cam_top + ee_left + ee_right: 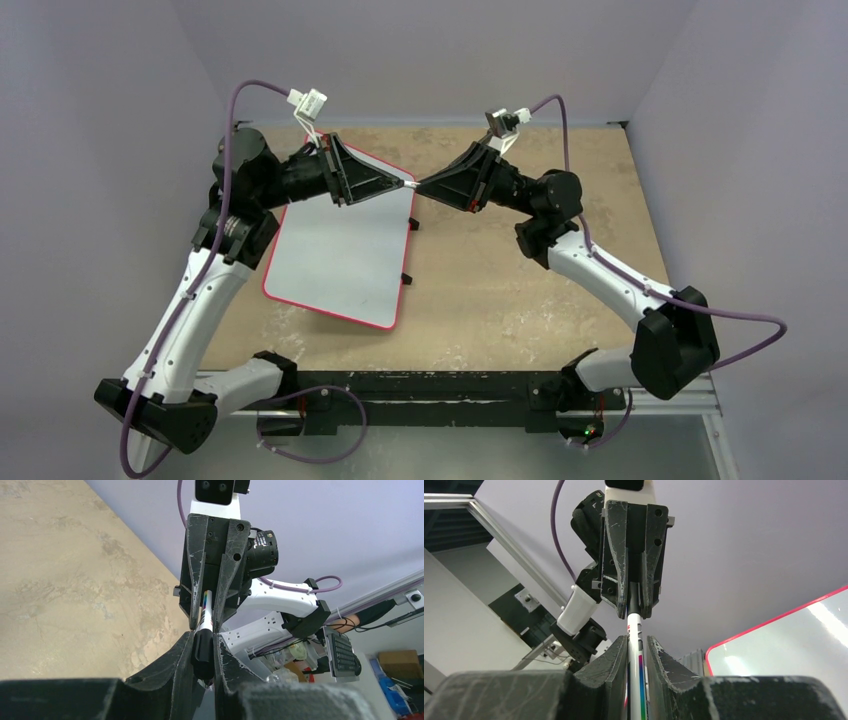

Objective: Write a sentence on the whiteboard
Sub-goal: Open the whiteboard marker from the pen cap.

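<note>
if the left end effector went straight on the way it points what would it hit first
The right end effector, facing the left end effector tip to tip; the left grips a marker, the right is still slightly open around it, hardly any gap between.

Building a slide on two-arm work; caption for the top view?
The left gripper, clamped on a marker, and right gripper, still slightly open around it, meet at the far corner of the blank whiteboard.

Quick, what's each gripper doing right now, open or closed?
Left gripper: closed on the black cap end of the marker.
Right gripper: still slightly open around the same marker's white barrel.
</note>
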Robot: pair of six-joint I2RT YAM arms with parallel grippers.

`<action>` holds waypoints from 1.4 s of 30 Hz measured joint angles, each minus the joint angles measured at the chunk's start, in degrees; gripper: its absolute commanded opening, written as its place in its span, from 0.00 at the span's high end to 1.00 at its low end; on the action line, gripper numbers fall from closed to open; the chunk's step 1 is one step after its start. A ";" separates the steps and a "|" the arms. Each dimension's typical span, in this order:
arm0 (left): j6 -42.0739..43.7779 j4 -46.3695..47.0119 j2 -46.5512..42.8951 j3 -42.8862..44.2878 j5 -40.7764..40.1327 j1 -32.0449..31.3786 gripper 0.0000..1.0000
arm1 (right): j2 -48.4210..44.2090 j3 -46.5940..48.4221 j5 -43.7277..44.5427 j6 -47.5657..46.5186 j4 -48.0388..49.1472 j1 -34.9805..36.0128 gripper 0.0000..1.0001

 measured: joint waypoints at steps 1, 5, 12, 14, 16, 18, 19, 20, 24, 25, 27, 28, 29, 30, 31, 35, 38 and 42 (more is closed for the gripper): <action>0.00 0.04 0.04 -0.02 0.02 0.07 1.00 | 0.07 0.00 0.00 -0.02 -0.02 0.00 0.82; -0.02 0.24 0.04 -0.20 0.07 0.11 1.00 | 0.07 0.00 0.00 0.00 0.00 0.02 0.82; -0.02 0.55 0.02 -0.24 0.07 0.11 1.00 | 0.42 0.00 0.04 0.66 1.22 0.02 0.82; -0.02 0.55 0.02 -0.24 0.04 0.11 1.00 | 0.74 0.00 0.04 0.98 1.77 0.02 0.82; -0.02 0.59 0.00 -0.37 -0.02 0.15 1.00 | 1.05 0.00 0.02 1.49 2.14 0.02 0.82; -0.04 0.63 -0.09 -0.63 -0.15 0.17 1.00 | 1.29 0.00 0.00 1.97 2.47 0.02 0.84; -0.04 0.72 -0.15 -0.79 -0.20 0.17 1.00 | 1.49 0.00 0.00 2.21 2.80 0.00 0.86; -0.02 0.79 -0.24 -0.87 -0.28 0.20 1.00 | 1.60 0.00 0.00 2.40 2.95 0.00 0.91; -0.07 0.98 -0.50 -1.16 -0.46 0.22 1.00 | 1.92 0.00 0.07 3.17 3.69 0.04 1.00; -0.07 1.01 -0.57 -1.16 -0.50 0.22 1.00 | 1.92 0.00 0.09 3.21 3.72 0.07 1.00; -0.07 1.05 -0.76 -1.27 -0.55 0.22 1.00 | 1.92 0.00 0.09 3.21 4.11 0.17 1.00; -0.04 1.11 -0.96 -1.44 -0.57 0.22 1.00 | 1.92 0.00 0.07 3.21 4.17 0.24 1.00; -0.04 1.11 -1.09 -1.57 -0.57 0.22 1.00 | 1.92 0.00 0.04 3.19 4.22 0.31 1.00; 0.00 1.11 -1.27 -1.70 -0.61 0.22 1.00 | 1.92 0.00 0.07 3.19 4.22 0.39 1.00; 0.04 1.07 -1.46 -1.79 -0.72 0.22 1.00 | 1.92 0.00 0.07 3.17 4.20 0.48 1.00; 1.55 -0.50 -1.95 -1.77 -1.42 0.22 1.00 | 1.27 -0.02 0.28 1.29 1.46 0.79 1.00; 2.89 -2.43 -1.95 -1.33 -1.20 0.20 1.00 | -1.42 -0.68 0.79 -2.14 -3.56 1.07 1.00; 3.98 -3.61 -1.99 -0.17 0.42 0.37 1.00 | -4.22 -0.83 1.64 -4.76 -7.80 1.64 1.00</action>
